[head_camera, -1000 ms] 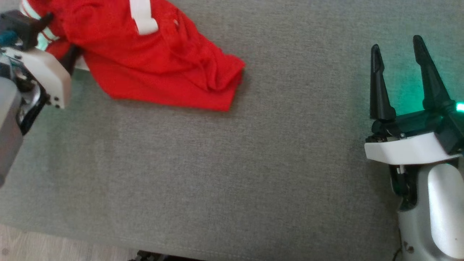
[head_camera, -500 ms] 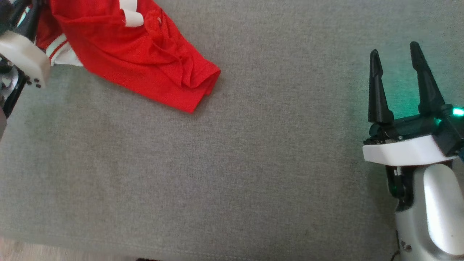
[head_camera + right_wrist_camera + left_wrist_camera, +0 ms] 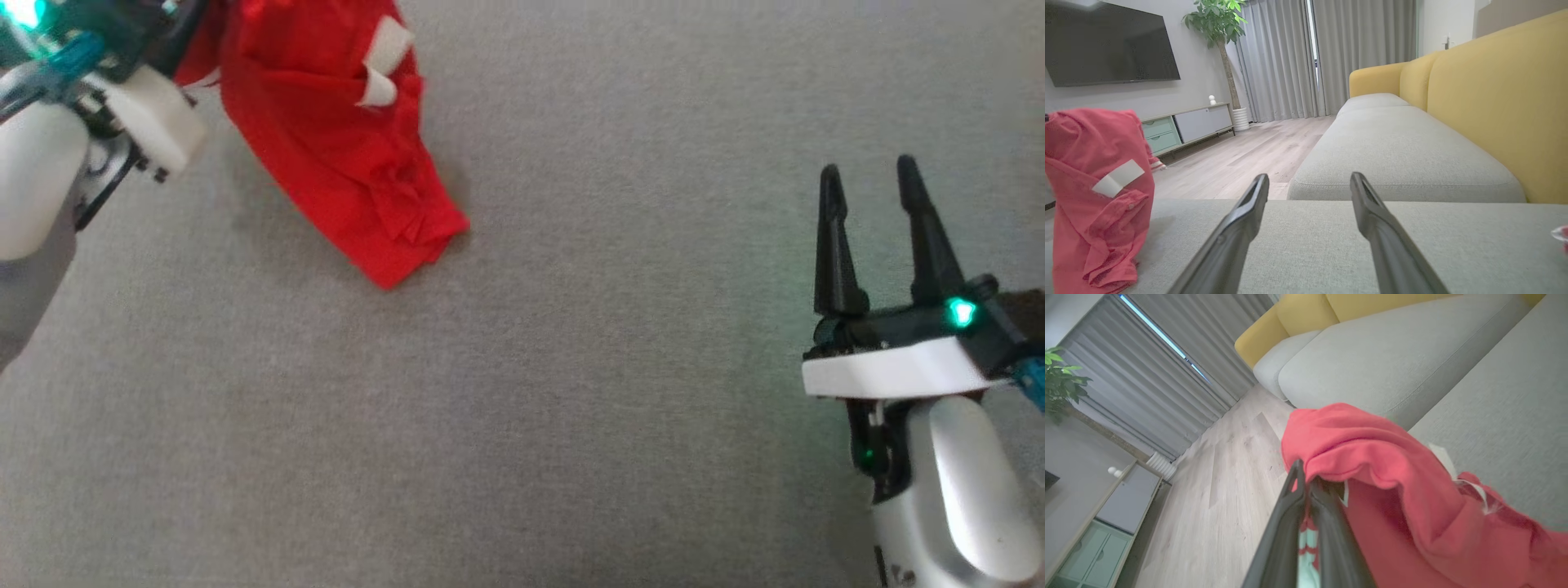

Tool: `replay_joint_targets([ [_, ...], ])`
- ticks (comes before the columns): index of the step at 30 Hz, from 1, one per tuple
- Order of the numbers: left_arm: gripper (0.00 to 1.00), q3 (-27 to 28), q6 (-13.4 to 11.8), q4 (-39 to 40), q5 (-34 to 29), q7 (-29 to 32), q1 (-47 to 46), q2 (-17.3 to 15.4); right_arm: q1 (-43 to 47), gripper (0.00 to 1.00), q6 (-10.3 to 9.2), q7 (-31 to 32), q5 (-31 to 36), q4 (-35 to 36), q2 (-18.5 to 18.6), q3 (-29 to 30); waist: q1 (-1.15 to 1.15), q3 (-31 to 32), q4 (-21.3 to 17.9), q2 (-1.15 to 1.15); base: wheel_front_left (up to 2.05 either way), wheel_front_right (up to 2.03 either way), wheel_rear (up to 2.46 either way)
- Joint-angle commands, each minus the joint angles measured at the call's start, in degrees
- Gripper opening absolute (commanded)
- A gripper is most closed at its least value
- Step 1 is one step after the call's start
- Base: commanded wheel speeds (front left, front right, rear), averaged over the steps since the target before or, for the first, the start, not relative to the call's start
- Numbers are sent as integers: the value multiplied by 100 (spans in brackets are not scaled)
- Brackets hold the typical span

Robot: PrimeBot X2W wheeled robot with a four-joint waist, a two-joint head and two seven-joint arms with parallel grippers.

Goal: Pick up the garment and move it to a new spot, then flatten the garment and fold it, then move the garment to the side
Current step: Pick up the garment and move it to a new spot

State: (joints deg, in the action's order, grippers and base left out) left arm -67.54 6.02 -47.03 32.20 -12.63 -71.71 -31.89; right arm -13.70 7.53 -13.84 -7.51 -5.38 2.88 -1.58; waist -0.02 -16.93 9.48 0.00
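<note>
The first step looks half done. The left hand [image 3: 1304, 477] is pinched tight on a fold of the red garment [image 3: 343, 155], which hangs from it over the far left of the grey cushion [image 3: 571, 392], and its lowest corner seems to rest there. The right hand [image 3: 867, 167] stands wide open and empty, well apart. Setting down, flattening, folding and moving aside all remain. The cloth is bunched and wrinkled, with a white patch [image 3: 384, 61] showing.
</note>
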Motion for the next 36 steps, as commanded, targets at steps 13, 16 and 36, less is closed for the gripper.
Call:
replay_joint_targets([
  [13, 0, 103, -750, 3016, 45, 1936, -664, -608, 36, 100, -4, -114, -533, 156, -1, -327, 2, 553, -967, 0, 0, 0, 0],
  [16, 0, 145, -985, 3531, 94, 2308, -679, -706, 27, 100, -4, -115, -605, 210, -1, -400, 2, 467, -1221, 0, 0, 0, 0],
  [36, 100, -102, -645, 1306, 301, 1849, -386, -19, -423, 100, -4, -116, -803, 360, -1, -837, 2, -405, -1910, 0, 0, 0, 0],
])
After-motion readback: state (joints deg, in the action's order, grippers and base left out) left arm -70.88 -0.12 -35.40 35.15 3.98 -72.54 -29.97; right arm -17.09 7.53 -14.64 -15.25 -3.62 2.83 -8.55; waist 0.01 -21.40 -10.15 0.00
